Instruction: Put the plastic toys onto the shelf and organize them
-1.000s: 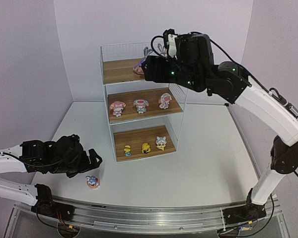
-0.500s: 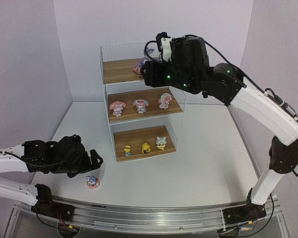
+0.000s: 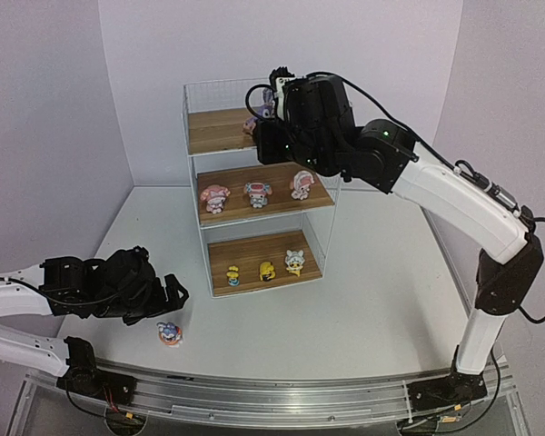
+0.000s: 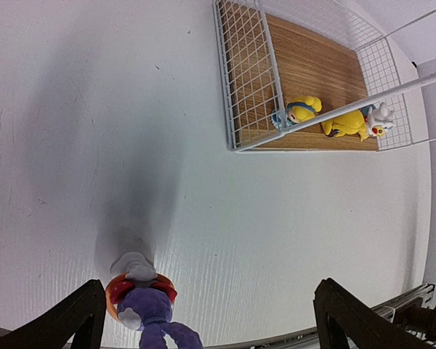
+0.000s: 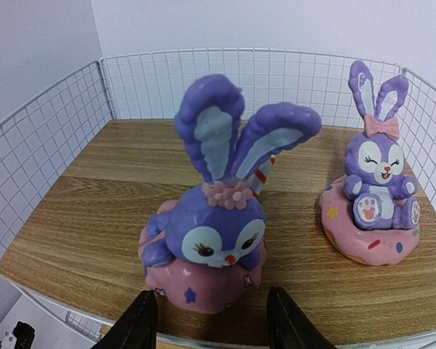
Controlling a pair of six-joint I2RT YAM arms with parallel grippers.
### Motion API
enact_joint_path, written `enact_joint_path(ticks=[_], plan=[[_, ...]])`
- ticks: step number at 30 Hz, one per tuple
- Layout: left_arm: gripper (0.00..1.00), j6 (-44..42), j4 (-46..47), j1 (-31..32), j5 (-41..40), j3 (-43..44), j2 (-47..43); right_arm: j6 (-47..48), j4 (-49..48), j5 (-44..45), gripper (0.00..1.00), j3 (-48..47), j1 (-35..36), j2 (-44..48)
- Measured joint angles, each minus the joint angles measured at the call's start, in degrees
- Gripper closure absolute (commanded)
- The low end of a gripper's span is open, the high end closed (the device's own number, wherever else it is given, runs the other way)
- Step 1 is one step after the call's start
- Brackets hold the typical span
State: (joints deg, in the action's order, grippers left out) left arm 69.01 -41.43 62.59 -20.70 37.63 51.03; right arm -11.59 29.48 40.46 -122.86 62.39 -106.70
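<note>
While the right hand (image 5: 211,294) reaches to the top board (image 5: 87,218) of the shelf (image 3: 229,173), its fingers (image 5: 139,320) flank the pink base of the near purple bunny (image 5: 216,243), one on each side. Whether they press the base or stand just off it I cannot tell. This bunny sits close to the front edge and seems to lean toward the wrist camera. The step in hand looks like gripping it to set it properly.

To do that well, the grip should be low and square on the base, never on the ears. A small lift and a carry deeper onto the board would bring it level with the second bunny (image 5: 374,189), which sits upright near the right wire wall (image 5: 429,109).

Bare board lies to the left and behind. Mesh closes the left, back and right, so any sideways swing is bounded. The spot between the two bunnies, or the one at the left, should be kept for the third.

That third bunny (image 3: 170,333) lies on the bench (image 3: 363,300) just before the left hand (image 3: 168,295), which is spread wide and holds nothing. Open bench surrounds it, though the near edge is close. Three pink-and-white figures (image 3: 258,193) fill the middle tier and three yellowish figures (image 3: 266,270) the bottom one.
</note>
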Motion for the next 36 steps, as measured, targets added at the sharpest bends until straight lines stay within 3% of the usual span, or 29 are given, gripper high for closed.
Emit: enact_joint_path(ticks=[14, 17, 26, 31, 36], plan=[[0.00, -0.02, 0.07, 0.00, -0.05, 0.00, 0.00, 1.13, -1.71, 3.28, 0.55, -3.81, 0.00, -3.97], [0.00, -0.02, 0.07, 0.00, -0.05, 0.00, 0.00, 1.14, -1.79, 3.43, 0.45, -3.81, 0.00, -3.97], [0.00, -0.02, -1.67, 0.00, 0.26, 0.78, 0.02, 1.71, -2.39, -1.59, 0.28, 1.60, 0.00, 0.71], [0.00, -0.04, -4.96, 0.00, 1.96, 3.62, 0.37, 2.80, -1.97, -8.85, 0.06, 8.33, 0.00, 9.22], [0.01, -0.01, -7.34, 0.00, 4.63, 4.33, 3.45, 2.16, -2.62, -16.49, 0.02, 20.26, 0.00, 22.66]])
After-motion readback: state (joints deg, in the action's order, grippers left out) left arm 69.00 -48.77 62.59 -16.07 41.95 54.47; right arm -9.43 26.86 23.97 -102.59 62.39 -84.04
